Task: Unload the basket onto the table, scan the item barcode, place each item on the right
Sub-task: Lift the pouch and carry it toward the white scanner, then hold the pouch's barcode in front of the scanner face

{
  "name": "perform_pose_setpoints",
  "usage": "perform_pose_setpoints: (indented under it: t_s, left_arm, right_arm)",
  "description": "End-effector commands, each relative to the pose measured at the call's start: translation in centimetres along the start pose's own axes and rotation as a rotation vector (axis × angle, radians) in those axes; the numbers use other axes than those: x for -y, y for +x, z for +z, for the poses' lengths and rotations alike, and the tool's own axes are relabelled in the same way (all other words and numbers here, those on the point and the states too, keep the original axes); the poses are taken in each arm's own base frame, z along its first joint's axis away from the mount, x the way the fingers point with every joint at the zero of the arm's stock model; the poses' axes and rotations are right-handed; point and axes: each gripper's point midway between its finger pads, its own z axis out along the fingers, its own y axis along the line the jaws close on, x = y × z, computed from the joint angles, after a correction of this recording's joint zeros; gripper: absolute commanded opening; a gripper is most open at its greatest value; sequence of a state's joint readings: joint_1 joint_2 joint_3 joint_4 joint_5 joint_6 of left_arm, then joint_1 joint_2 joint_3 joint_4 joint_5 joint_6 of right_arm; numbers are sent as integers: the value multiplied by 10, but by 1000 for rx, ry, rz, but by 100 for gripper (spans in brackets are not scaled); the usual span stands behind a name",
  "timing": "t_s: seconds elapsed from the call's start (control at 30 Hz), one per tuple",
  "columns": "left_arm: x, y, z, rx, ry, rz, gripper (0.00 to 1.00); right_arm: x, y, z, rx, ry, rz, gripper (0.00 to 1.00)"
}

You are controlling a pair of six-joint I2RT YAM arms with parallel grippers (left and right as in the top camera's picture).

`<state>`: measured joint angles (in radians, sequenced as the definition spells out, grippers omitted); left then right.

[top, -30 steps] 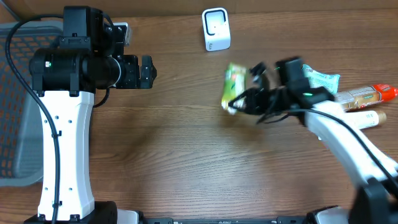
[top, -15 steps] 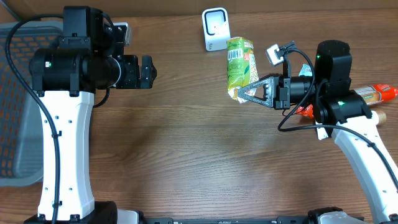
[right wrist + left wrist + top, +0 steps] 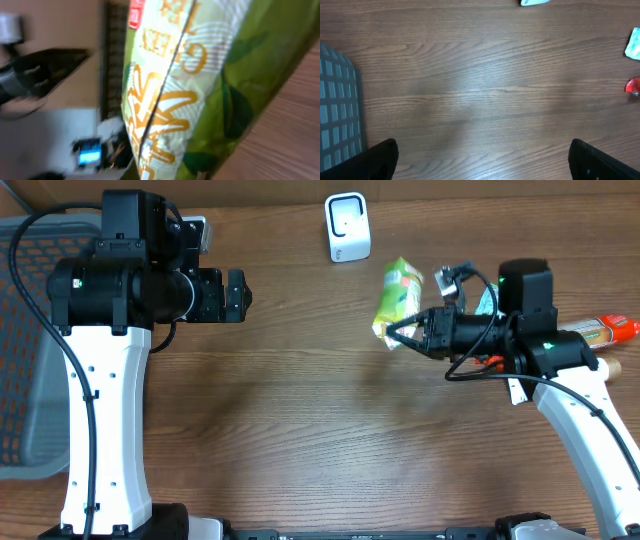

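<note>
Overhead view: the right gripper is clamped shut on the near end of a green packet and holds it up off the table. The packet leans to the right, with its top pointing toward the far edge. It sits right of centre, nearer than the white scanner and a bit to the right of it, not touching it. Behind the right arm, at the right edge, there's a small pile of other stuff: a teal packet and an orange-capped tube.

The left gripper hangs over the far left part of the table with its jaws spread wide and nothing between them. A grey mesh basket sits at the left edge.

On the right wrist camera the packet fills about half the frame, green with orange lettering, too blurry for me to spot a barcode. The left wrist camera mostly shows bare wood, with the basket's mesh at the left.
</note>
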<state>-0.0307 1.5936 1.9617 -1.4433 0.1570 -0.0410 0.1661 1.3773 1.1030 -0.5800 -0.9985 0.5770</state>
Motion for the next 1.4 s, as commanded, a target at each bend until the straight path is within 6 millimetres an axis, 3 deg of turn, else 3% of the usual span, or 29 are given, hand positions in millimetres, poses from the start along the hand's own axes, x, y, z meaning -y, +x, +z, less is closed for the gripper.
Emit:
perform_pose_setpoints:
  t_s: [0.0, 0.1, 0.2, 0.33, 0.47, 0.83, 1.17, 1.37]
  left_arm:
    - [0, -1, 0, 6, -3, 25, 100]
    - [0, -1, 0, 6, -3, 25, 100]
    - [0, -1, 0, 6, -3, 25, 100]
    - [0, -1, 0, 6, -3, 25, 100]
    - [0, -1, 0, 6, -3, 25, 100]
    - [0, -1, 0, 6, -3, 25, 99]
    - [0, -1, 0, 6, -3, 25, 99]
    - [0, -1, 0, 5, -2, 26, 99]
  right_arm:
    - [28, -19, -4, 139, 248, -65, 4]
    - [41, -20, -8, 155, 395, -94, 4]
    - [41, -31, -18, 161, 559, -155, 4]
    - [34, -60, -33, 148, 811, -265, 4]
    - [28, -99, -34, 124, 1027, -395, 4]
    - [70, -201, 14, 148, 1372, -824, 4]
    - [65, -260, 52, 176, 1408, -1205, 4]
    - [79, -289, 63, 167, 1600, -1371, 3]
